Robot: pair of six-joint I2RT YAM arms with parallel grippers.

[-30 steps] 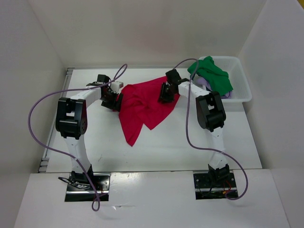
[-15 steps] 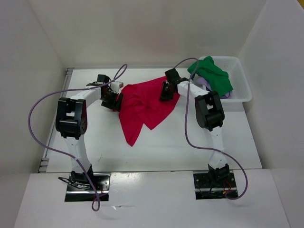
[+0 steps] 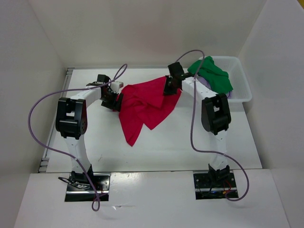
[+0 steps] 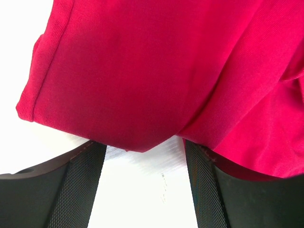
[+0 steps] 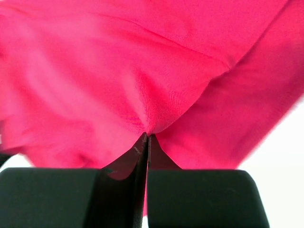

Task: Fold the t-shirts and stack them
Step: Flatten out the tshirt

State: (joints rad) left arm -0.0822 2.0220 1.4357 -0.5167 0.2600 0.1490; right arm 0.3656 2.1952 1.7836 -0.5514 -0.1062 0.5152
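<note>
The red t-shirt [image 3: 142, 104] lies crumpled and partly spread across the middle of the table. My right gripper [image 3: 170, 89] is shut on a pinch of its far right edge, and the right wrist view shows red cloth [image 5: 142, 71] gathered into the closed tips [image 5: 146, 137]. At the shirt's left edge my left gripper [image 3: 115, 99] stands open. A fold of the shirt [image 4: 142, 71] hangs just past its fingertips [image 4: 144, 156], with bare table between them. The green t-shirt [image 3: 214, 76] and the lavender t-shirt [image 3: 203, 83] lie heaped in the basket.
A white plastic basket [image 3: 243, 84] stands at the far right of the table, next to the right arm. White walls close in the table on the left, back and right. Purple cables loop over both arms.
My right gripper has shut on the red shirt's edge and drawn it a little toward the far right. The left gripper has stayed open in place.
</note>
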